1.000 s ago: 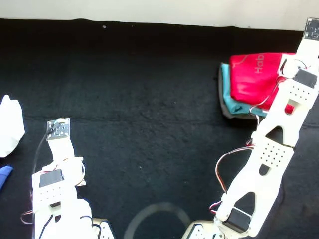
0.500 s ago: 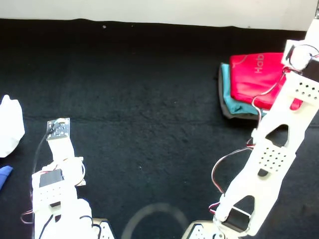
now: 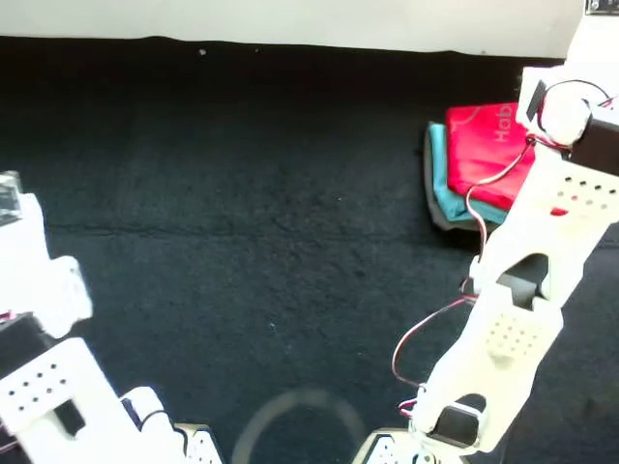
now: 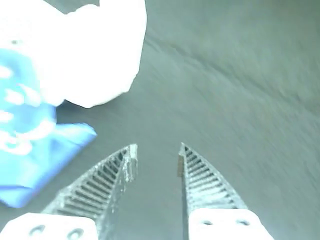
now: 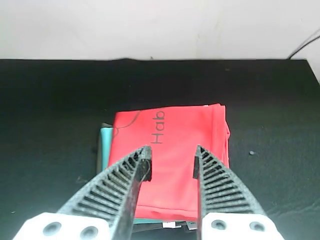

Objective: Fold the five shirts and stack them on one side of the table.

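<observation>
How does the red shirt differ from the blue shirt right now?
The red shirt is folded into a flat rectangle; the blue shirt lies loose and looks unfolded. The red shirt tops a stack, over a teal shirt; the blue shirt lies beside a bunched white shirt. The red shirt is by the right gripper, the blue shirt by the left gripper. Neither is held; both grippers are open.

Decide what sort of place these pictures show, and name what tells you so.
Probably a robotics lab bench set up for folding laundry: a white left arm and right arm at a black-covered table, a stack of folded shirts on it, and a plain white wall behind.
</observation>
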